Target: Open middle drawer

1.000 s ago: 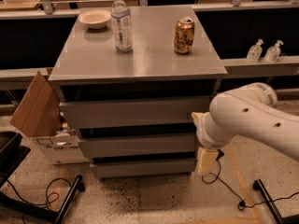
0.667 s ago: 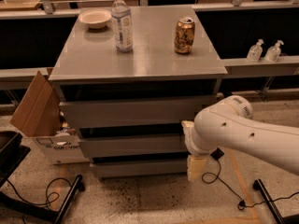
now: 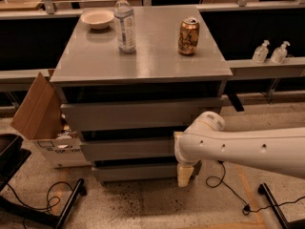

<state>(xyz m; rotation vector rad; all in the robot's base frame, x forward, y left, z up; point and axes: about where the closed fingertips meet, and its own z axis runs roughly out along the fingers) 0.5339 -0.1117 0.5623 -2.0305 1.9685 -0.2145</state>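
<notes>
The grey cabinet has three drawers under its top [image 3: 143,66]. The middle drawer [image 3: 126,149] is the wide, shallow grey panel second from the top, with no handle. A dark gap shows above it, and its front sits about level with the other fronts. My white arm [image 3: 248,149] reaches in from the right. Its wrist covers the right end of the middle drawer. My gripper [image 3: 183,174] hangs down cream-coloured in front of the lowest drawer's right end, just below the middle drawer's front.
A water bottle [image 3: 125,22], a brown can [image 3: 188,36] and a white bowl [image 3: 97,18] stand on the cabinet top. An open cardboard box [image 3: 40,116] sits at the cabinet's left. Cables [image 3: 224,187] and black stand legs [image 3: 66,206] lie on the floor.
My arm has swung left across the cabinet front, and the gripper now sits lower at the right end of the middle and lowest drawers. The drawers have not visibly moved.
</notes>
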